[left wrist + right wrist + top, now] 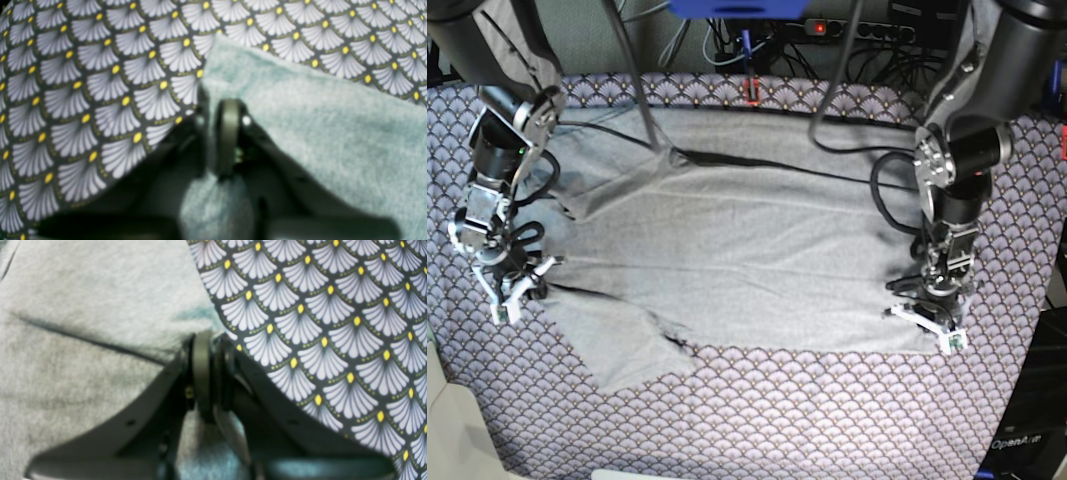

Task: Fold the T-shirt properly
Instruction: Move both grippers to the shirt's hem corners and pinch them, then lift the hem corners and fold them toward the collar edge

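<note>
The T-shirt (pixel 747 250) lies spread on the table (pixel 827 420), unfolded. The left pincer (pixel 930 318) and right pincer (pixel 512 285) each clamp its edge. All folding remains.

the t-shirt (pixel 747 250) lies spread flat across the middle of the table cloth (pixel 827 420), which covers the surface and shows on every side of it. in the base view the left hand (pixel 930 322) sits at the garment's near right corner and the right hand (pixel 512 290) at its left edge, well apart. a sleeve (pixel 622 335) juts toward the near left. cables (pixel 727 155) cross the shirt's far part.
</note>
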`<state>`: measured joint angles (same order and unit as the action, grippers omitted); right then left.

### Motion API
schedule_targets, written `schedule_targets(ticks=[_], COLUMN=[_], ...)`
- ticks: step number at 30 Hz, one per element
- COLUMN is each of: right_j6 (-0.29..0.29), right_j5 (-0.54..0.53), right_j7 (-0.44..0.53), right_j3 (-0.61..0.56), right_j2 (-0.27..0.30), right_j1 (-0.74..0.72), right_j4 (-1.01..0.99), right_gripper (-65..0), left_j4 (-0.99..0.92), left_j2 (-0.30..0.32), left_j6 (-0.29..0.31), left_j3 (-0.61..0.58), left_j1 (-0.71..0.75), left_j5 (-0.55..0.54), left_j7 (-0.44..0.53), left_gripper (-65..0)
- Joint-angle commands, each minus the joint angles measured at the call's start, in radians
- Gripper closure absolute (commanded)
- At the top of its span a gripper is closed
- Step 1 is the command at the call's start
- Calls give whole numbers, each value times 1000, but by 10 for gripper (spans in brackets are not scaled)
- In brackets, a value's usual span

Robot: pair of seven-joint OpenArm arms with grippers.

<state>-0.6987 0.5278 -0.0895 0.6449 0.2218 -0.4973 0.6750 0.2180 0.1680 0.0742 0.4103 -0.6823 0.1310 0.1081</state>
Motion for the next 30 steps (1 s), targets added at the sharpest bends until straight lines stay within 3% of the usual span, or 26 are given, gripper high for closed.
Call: schedule_targets(ticks=[1,8,15,18,22,25,30], right_j6=[1,1,1,1,1,1,1], right_j5=[10,10,4,4,8,8,2], right_j7=[-11,-5,-6,-6,-14,-16,-6], right_j3=[-1,3,3,2,8,3,2], right_j2=[18,18,-28,-40,-68,-74,-81], right_j1=[-16,-16,98,139,159,197,253], right_j4=[12,32,289,374,450,504,538], right_gripper=[-32,-30,-29,-29,-29,-29,-29], left_j4=[18,21,22,22,41,134,499], left_j2=[6,5,5,5,6,3,-41], left_j6=[2,3,8,69,135,163,190], left_j3=[-1,-1,-1,3,8,9,9], left_j1=[-40,-40,-37,-37,-34,19,186], left_j5=[-1,-1,-1,-8,-11,-11,-11], left_j7=[11,-31,-58,-61,-137,-184,-339], left_gripper=[-3,0,0,0,0,0,0])
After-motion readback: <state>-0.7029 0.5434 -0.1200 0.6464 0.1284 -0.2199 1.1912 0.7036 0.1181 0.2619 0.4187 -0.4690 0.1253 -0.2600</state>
